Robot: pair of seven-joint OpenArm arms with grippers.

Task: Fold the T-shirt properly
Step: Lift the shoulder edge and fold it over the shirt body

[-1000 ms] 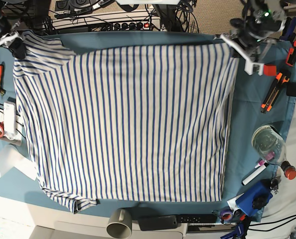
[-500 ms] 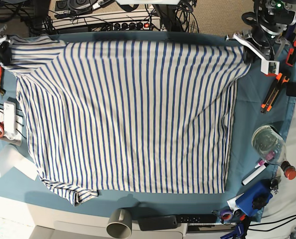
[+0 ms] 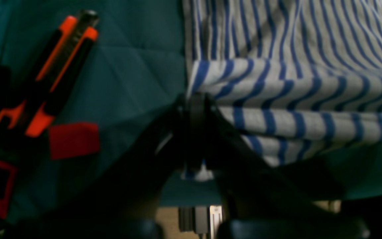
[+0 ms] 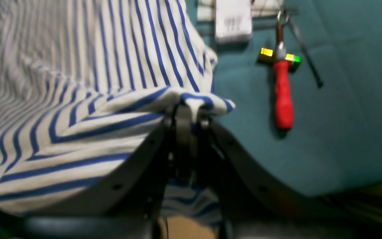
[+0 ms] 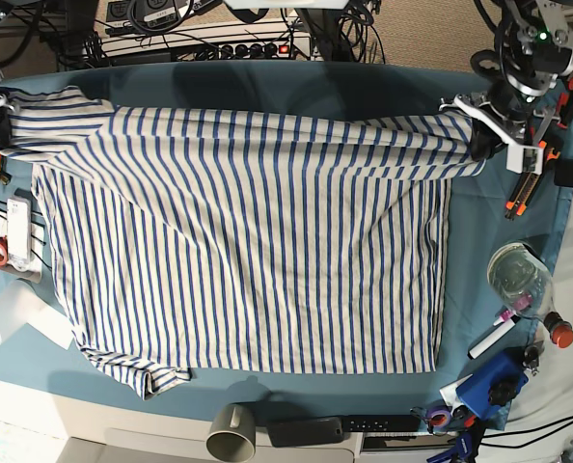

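Currently T-shirt [image 5: 248,260] lies spread on the teal worktop [image 5: 479,241], near hem by the front edge. Far edge lifted: left tool [image 3: 194,109] and right tool [image 4: 186,116] each pinch 1 far corner. Only the right wrist view shows the red screwdriver [image 4: 283,96] clearly.

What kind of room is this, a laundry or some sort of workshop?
Most likely a robotics lab bench: power strips and tangled cables behind the teal table cloth, orange-and-black hand tools, and a white blue-striped T-shirt.
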